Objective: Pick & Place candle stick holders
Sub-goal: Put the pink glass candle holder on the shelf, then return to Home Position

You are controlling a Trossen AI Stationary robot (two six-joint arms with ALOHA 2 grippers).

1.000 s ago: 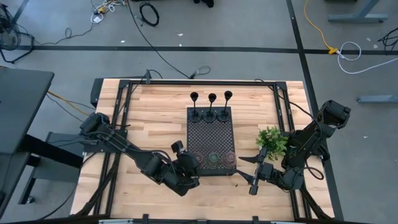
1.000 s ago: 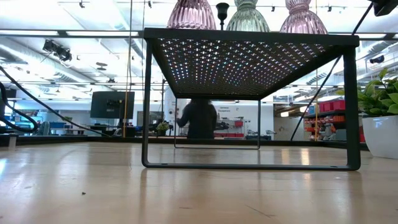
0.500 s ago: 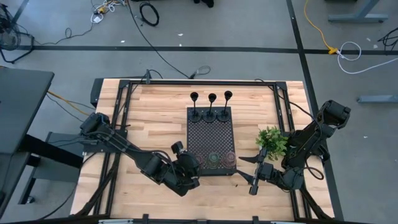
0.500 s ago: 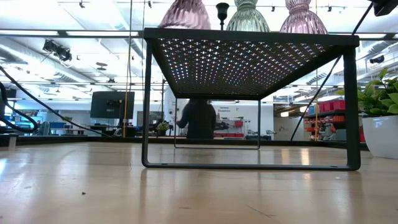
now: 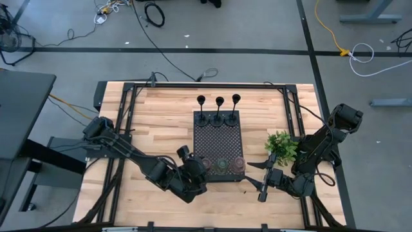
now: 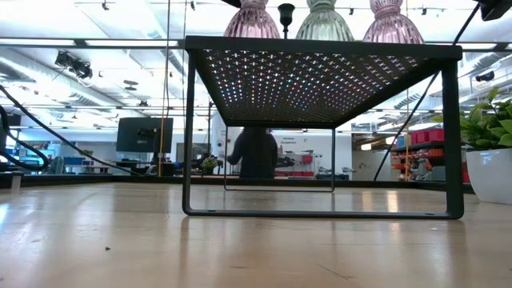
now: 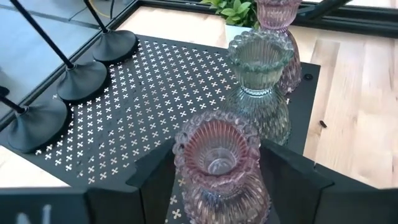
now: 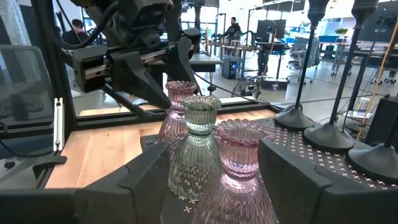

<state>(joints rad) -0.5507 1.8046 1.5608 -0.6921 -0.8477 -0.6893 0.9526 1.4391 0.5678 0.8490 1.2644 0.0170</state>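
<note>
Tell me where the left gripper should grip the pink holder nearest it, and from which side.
Probably grip the pinkish holder at its ribbed waist below the flared beaded rim, coming level from the tray's near left edge, as the left gripper already straddles it. The olive holder stands close beside it, so avoid that side.

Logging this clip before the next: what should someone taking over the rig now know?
Left hand at the near-left pink holder on the black tray.
Right hand open, off the tray's near-right corner, facing the other pink holder.
Olive holder stands between them; three black stems line the far edge.
Done: all six sit on the tray.
Left: unclear, maybe backing off.
</note>
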